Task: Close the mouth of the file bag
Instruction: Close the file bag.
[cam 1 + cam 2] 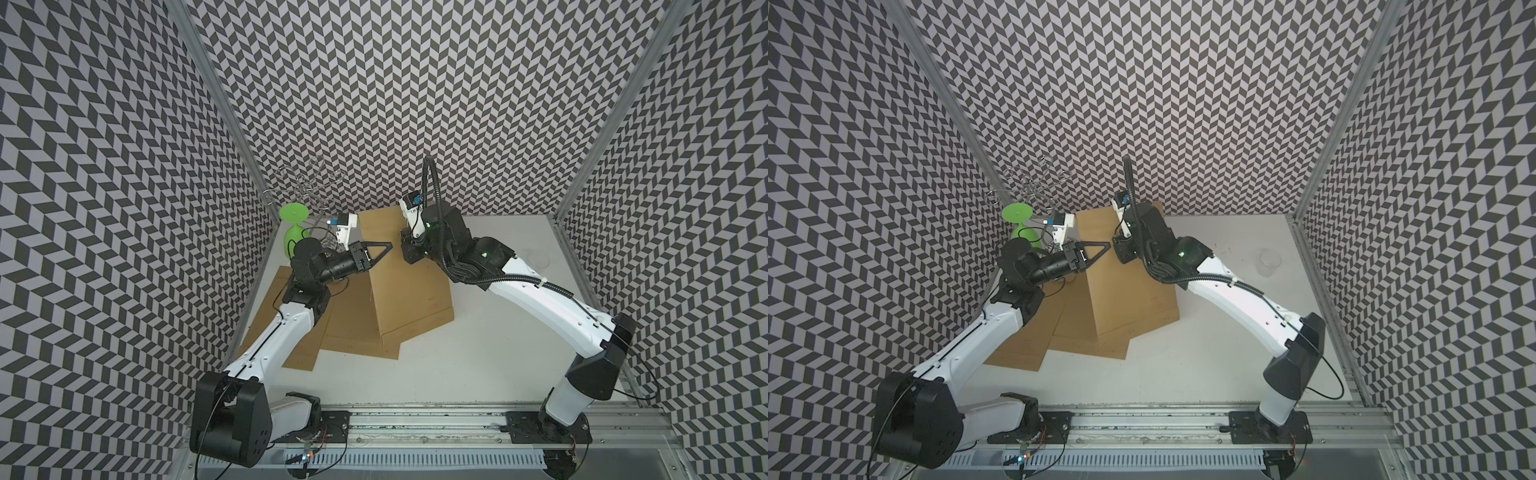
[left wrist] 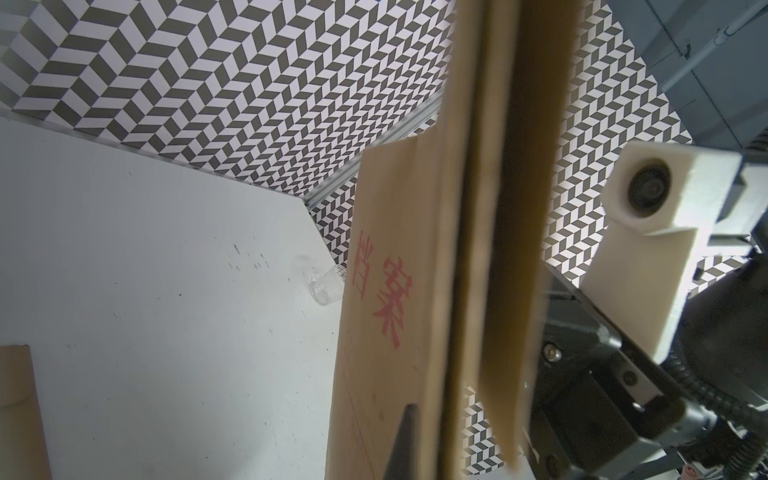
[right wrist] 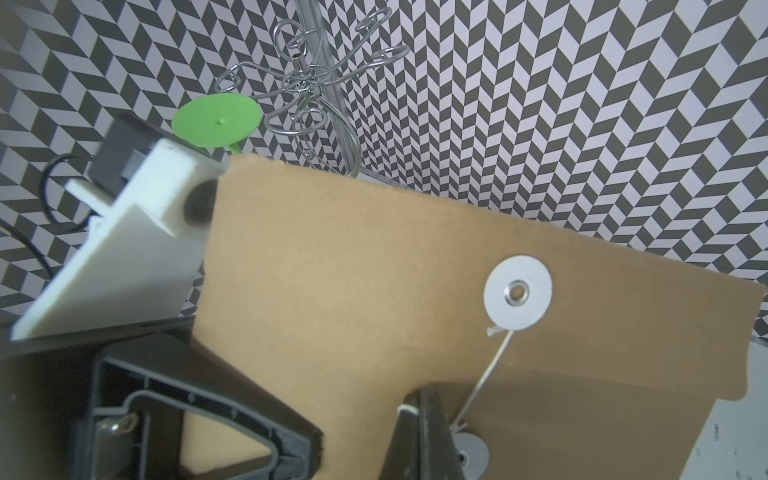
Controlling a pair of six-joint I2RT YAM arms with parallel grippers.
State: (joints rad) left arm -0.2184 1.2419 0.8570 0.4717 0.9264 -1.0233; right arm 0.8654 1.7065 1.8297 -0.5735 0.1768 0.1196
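Both closed: left end effector [image 1: 390,245] pinches file bag [image 1: 409,286]; right end effector [image 3: 418,395] hold unclear.
Best wind string [image 3: 487,372] taut around lower disc [image 3: 476,455].

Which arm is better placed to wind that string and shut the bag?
Probably the right: the right gripper sits beside the string and lower disc of the file bag; the left gripper is clamped on the bag's edge, steadying it.

Even bright overhead light, soft shadows, top views warped at edges, wrist close-ups perhaps motion-blurred
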